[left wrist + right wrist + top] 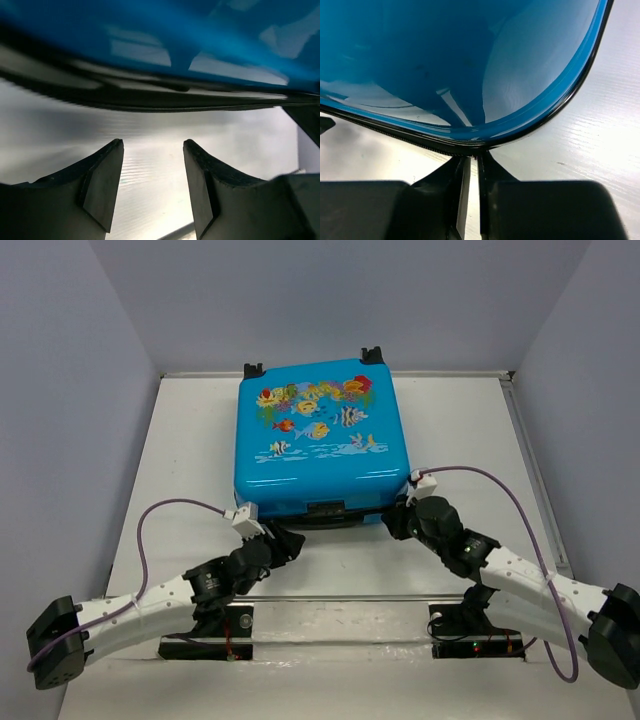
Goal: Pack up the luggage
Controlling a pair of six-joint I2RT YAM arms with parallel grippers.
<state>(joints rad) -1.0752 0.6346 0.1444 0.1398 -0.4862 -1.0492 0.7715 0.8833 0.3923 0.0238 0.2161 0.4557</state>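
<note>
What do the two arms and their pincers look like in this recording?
The left arm and right arm match: white links, black joints, and a thin purple cable looping along each. The left pincer and right pincer each have two matte black, wedge-shaped fingers.

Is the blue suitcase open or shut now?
Shut: the suitcase lies flat, its fish-printed shell down on the other half, no lining showing. Whether it is zipped, I cannot tell.

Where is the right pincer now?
In the top view, the right pincer is at the near right corner of the luggage. Its wrist view shows the jaws nearly together against the black seam there.
</note>
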